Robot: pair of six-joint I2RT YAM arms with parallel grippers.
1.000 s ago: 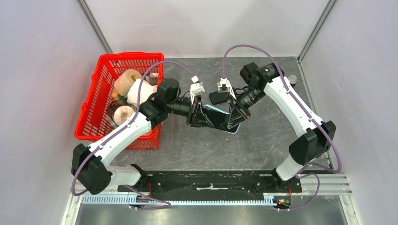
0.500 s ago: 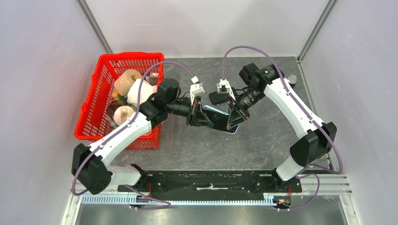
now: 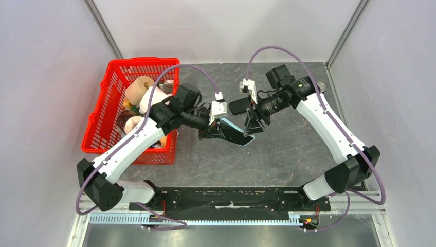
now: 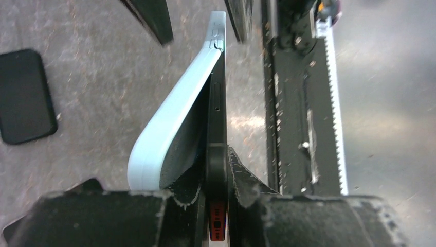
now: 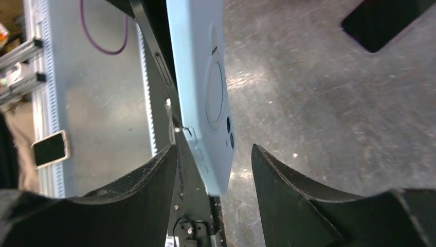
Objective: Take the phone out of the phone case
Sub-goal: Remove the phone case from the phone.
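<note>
We found the phone (image 4: 217, 103) held off the table (image 3: 288, 149) near the middle of the top view, between the two arms. The left gripper (image 4: 216, 170) was closed tight on the phone's near end. One of its fingers (image 4: 185, 180) seemed to sit in the gap where the pale blue case (image 4: 169, 128) had bowed away from the dark body. In the left wrist view the phone's long axis ran straight up the frame, away from that gripper. Only at the top of that frame did the case hug the phone. From the right wrist camera, the right gripper (image 5: 213, 152) stood wide open with nothing in it. Its two fingers flanked the lower tip of the case (image 5: 203, 77), and we could see no contact on either side. The phone's edge (image 5: 154, 62) lay just to the left of the case there. We judged that the seated end pointed directly at the right gripper, which made the right arm much the nearer one to it. The coming move would therefore turn on those fingers closing across the case alone and drawing it off along the long axis, while the left held the phone. A dark flat slab (image 4: 25, 98) lay on the table, well apart at the left of the left wrist view.
</note>
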